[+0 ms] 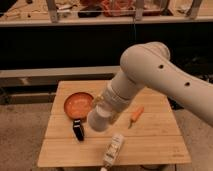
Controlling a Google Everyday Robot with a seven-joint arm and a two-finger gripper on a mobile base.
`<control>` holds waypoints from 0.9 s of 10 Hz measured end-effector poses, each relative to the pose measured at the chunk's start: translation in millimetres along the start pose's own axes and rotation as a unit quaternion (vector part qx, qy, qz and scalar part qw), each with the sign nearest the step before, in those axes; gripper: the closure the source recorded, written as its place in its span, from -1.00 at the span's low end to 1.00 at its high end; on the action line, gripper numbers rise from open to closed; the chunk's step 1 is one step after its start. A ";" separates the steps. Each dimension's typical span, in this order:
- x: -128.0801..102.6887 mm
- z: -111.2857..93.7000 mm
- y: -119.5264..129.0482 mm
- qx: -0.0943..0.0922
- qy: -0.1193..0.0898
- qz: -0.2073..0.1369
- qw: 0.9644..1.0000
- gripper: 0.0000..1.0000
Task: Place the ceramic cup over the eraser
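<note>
The ceramic cup [100, 120] is a plain cream-white cylinder at the end of my arm. My gripper [106, 106] is shut on it and holds it tilted above the wooden table [150, 145]. The eraser [78, 130] is a small black oblong block lying on the table just in front of the orange pan [77, 104]. The cup hangs a little to the right of the eraser and above it, not touching it. My fingers are mostly hidden by the cup and wrist.
A long white labelled bottle [114, 149] lies near the table's front edge, below the cup. An orange carrot-like piece [136, 115] lies to the right of my arm. A dark shelf unit stands behind the table.
</note>
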 end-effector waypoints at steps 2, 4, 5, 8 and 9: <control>-0.7 13.2 -2.5 -0.001 0.004 -0.009 1.000 1.00; -7.9 29.2 -16.7 0.000 0.005 -0.014 1.000 1.00; -15.1 34.2 -27.6 -0.002 0.005 -0.021 1.000 1.00; -20.1 48.9 -39.0 -0.011 0.008 -0.036 0.999 1.00; -20.7 59.6 -44.5 -0.014 0.006 -0.038 0.999 1.00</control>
